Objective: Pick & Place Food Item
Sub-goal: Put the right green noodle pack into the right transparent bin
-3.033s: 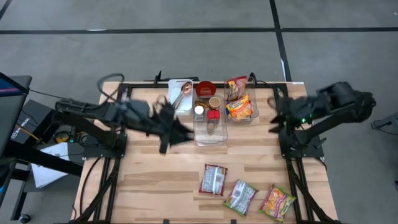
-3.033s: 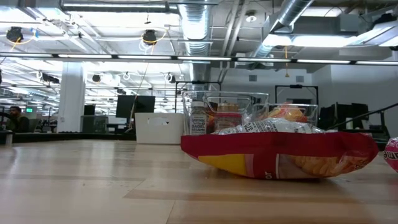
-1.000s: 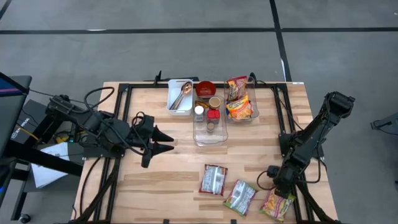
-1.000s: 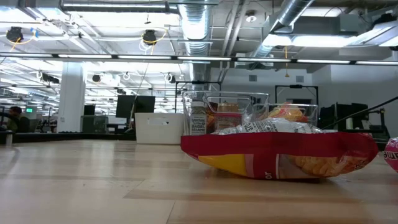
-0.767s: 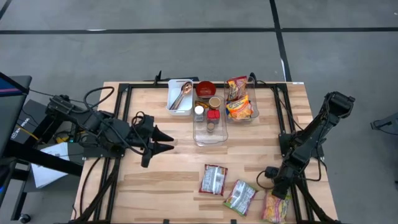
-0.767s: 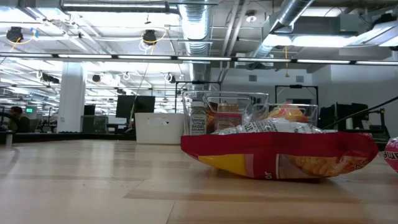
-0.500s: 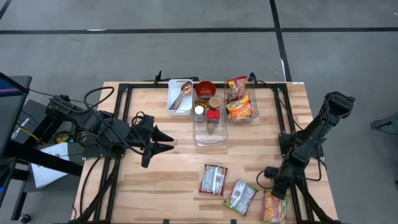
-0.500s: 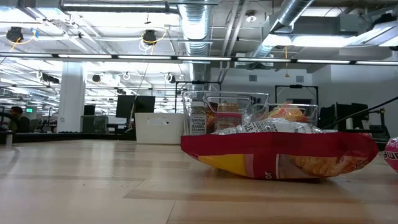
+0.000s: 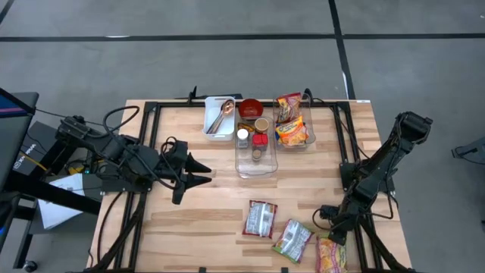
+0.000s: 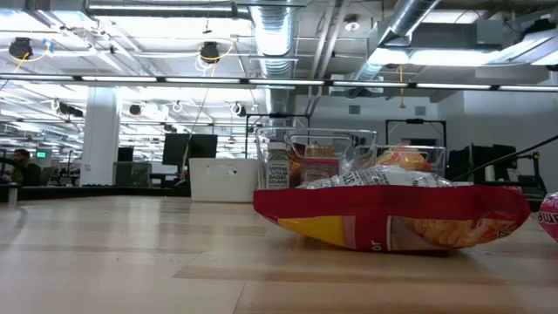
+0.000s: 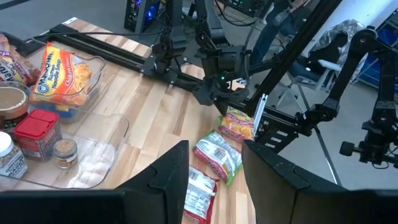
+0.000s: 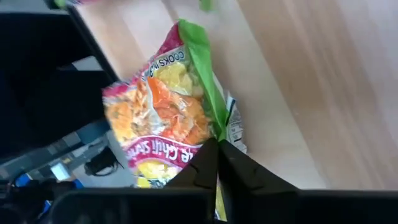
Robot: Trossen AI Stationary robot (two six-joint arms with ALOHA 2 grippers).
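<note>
Three food packets lie flat near the table's near edge: a dark red one (image 9: 260, 218), a green one (image 9: 292, 240) and a pink-and-yellow noodle packet (image 9: 331, 256) with a green strip (image 12: 202, 68). My right gripper (image 9: 327, 233) slants down over the pink-and-yellow packet (image 12: 165, 115) and is shut on it. My left gripper (image 9: 203, 171) hangs open over the table's left half, holding nothing; its fingers (image 11: 214, 168) frame the packets from afar. In the low view a red packet (image 10: 392, 214) shows up front, with no gripper. My right gripper pinches the pink-and-yellow packet between its two fingers, at the packet's edge beside the end of the green strip (image 12: 221, 134). The fingers slant down from above and from the table's far side. The packet lies on the table, reaching out to the table's near right edge.
At the far middle stand a clear bin (image 9: 256, 152) with jars and a red-lidded tub, a clear bin (image 9: 292, 121) with noodle packets, a red bowl (image 9: 251, 108) and a white tray (image 9: 220, 116) with a spoon. Dark frame rails (image 9: 345, 136) run along the table's sides.
My right gripper has tipped further down and shut on the pink-and-yellow packet. The packet has turned about and slid a little toward the table's near edge, showing narrower than before. My left arm has moved a little down and to the left.
</note>
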